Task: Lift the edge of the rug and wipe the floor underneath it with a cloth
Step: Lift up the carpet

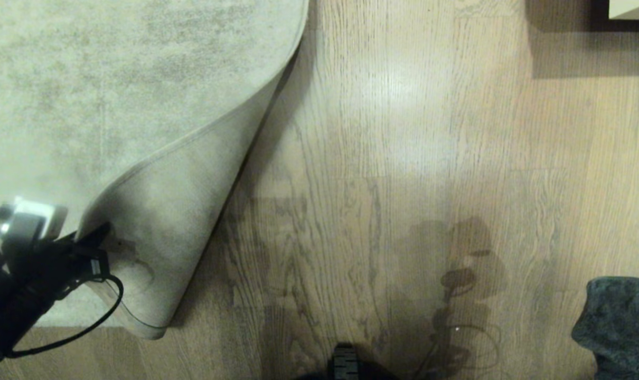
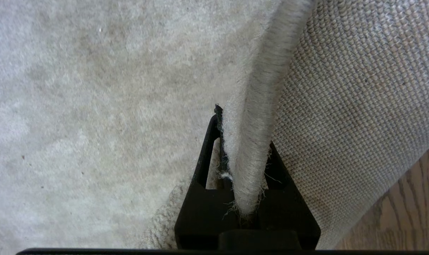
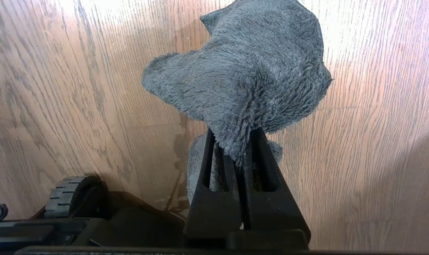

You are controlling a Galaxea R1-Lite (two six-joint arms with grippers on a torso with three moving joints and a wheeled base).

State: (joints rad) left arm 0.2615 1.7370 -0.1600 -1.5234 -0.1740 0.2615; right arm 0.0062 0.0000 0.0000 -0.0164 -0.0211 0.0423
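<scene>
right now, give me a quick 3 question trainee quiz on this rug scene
1. True or false: the left gripper is shut on the rug edge.
2. What does the right gripper hold? A) slipper B) cloth C) nothing
3. Fill in: the turned-up corner shows the rug's woven ____.

Key: 1 true; 2 B; 3 backing. The floor beside the fold lies bare.

head: looks down, far | wrists: close behind hands | shared: rug (image 1: pixel 113 79), floor (image 1: pixel 404 158)
</scene>
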